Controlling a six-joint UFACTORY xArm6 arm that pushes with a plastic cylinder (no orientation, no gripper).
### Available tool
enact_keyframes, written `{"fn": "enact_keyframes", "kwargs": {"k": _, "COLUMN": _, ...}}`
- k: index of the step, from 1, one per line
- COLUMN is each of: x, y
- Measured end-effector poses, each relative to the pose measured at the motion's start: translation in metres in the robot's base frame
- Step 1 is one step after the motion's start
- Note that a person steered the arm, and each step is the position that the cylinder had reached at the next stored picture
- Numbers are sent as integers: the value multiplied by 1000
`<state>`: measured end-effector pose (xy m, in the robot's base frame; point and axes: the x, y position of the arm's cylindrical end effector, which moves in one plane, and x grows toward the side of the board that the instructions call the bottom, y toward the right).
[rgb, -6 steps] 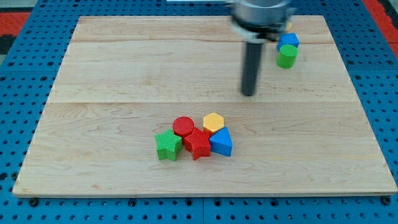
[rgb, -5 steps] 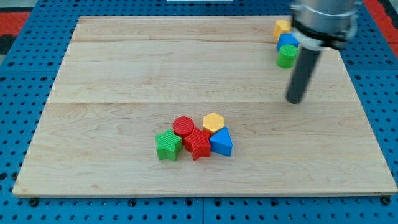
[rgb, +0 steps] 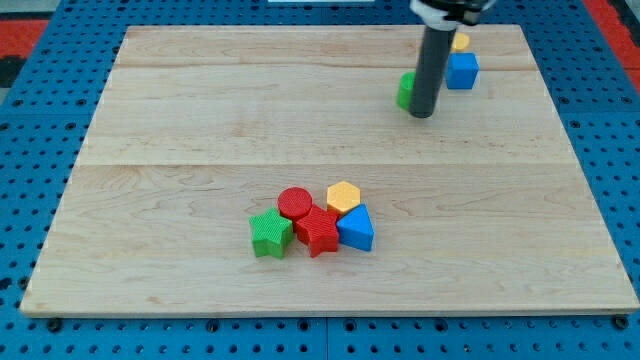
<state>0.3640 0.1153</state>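
Note:
My tip rests on the board at the upper right, right against a green block that peeks out at the rod's left side; most of that block is hidden. A blue block and a yellow block sit just to the right of the rod, apart from the green one. Lower in the middle lies a tight cluster: a green star, a red cylinder, a red star, a yellow hexagon and a blue triangular block.
The blocks lie on a pale wooden board, which rests on a blue pegboard. The robot's round head shows at the view's top above the rod.
The rod swung right past the blue and green blocks, then came back left. The green block has been shoved leftwards, away from the blue one.

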Motion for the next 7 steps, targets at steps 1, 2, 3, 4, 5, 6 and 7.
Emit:
{"fn": "enact_keyframes", "kwargs": {"k": 1, "x": 14, "y": 68}}
{"fn": "enact_keyframes", "kwargs": {"k": 2, "x": -17, "y": 96}}
{"fn": "enact_keyframes", "kwargs": {"k": 3, "x": -47, "y": 52}}
{"fn": "enact_keyframes", "kwargs": {"k": 4, "x": -42, "y": -13}}
{"fn": "enact_keyframes", "kwargs": {"k": 5, "x": -29, "y": -62}}
{"fn": "enact_keyframes", "kwargs": {"k": 6, "x": -53, "y": -84}}
{"fn": "enact_keyframes", "kwargs": {"k": 7, "x": 2, "y": -85}}
